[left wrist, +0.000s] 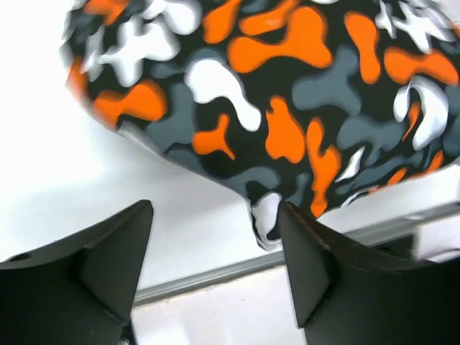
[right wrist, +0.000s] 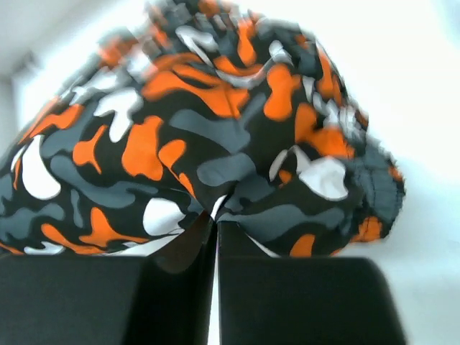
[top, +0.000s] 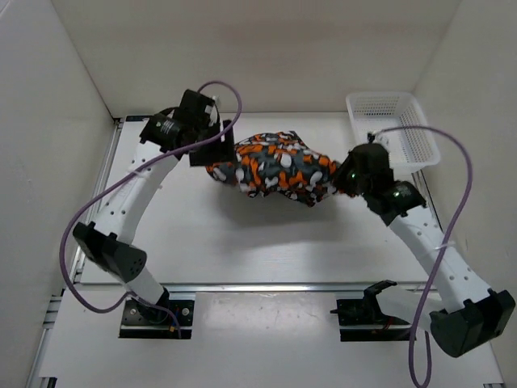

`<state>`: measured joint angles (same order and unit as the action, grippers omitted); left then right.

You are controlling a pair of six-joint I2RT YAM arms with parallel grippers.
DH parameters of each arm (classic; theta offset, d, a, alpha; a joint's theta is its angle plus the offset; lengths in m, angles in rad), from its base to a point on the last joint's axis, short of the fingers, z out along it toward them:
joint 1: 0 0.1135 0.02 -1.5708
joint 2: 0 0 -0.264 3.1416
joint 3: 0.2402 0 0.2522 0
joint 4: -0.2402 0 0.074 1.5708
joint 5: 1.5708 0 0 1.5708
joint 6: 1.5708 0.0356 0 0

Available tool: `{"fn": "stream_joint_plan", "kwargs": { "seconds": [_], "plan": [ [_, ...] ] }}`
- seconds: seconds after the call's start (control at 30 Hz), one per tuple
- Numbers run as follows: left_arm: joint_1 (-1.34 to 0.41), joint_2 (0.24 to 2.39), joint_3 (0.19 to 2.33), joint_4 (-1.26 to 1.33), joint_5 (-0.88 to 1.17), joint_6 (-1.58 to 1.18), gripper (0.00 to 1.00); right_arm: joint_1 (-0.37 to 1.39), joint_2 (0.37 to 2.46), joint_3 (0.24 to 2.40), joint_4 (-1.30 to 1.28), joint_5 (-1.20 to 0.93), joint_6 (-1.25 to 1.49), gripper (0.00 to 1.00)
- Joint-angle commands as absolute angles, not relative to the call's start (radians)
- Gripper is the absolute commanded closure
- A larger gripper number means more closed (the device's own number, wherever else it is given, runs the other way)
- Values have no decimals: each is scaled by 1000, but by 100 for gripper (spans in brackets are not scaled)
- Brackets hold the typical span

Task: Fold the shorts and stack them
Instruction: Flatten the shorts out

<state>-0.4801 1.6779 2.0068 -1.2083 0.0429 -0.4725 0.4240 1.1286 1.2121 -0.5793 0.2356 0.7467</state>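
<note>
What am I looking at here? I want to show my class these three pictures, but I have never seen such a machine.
Two robot arms stand at the near edge of a white table. The overhead picture shows both from above and behind. Between them hangs a bunched pair of camouflage shorts, orange, white, grey and black. A white mesh basket sits at the far right. The other two pictures come from cameras on the wrists. The left gripper is open beside the shorts' edge, holding nothing. The right gripper is closed, pinching a fold of the fabric.
</note>
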Motion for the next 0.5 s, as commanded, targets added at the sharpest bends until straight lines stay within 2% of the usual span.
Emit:
{"fn": "stream_joint_plan", "kwargs": {
  "seconds": [0.0,0.03,0.1,0.2,0.33,0.47],
  "plan": [
    [-460,1664,1751,-1214,-63,-471,16,448,1120,980,-631,227,703,89],
    [-460,1664,1711,-1204,-54,-482,16,448,1143,945,-630,185,703,68],
    [-446,1664,1622,-1195,-54,-506,16,423,1247,928,-716,129,693,13],
    [-446,1626,1524,-1158,-74,-526,17,414,1275,905,-752,144,710,6],
    [-446,1559,1398,-1135,-101,-586,22,355,1123,871,-764,144,749,5],
    [-431,1488,1212,-1068,-56,-689,19,266,1000,822,-808,78,787,6]
  ]
}}
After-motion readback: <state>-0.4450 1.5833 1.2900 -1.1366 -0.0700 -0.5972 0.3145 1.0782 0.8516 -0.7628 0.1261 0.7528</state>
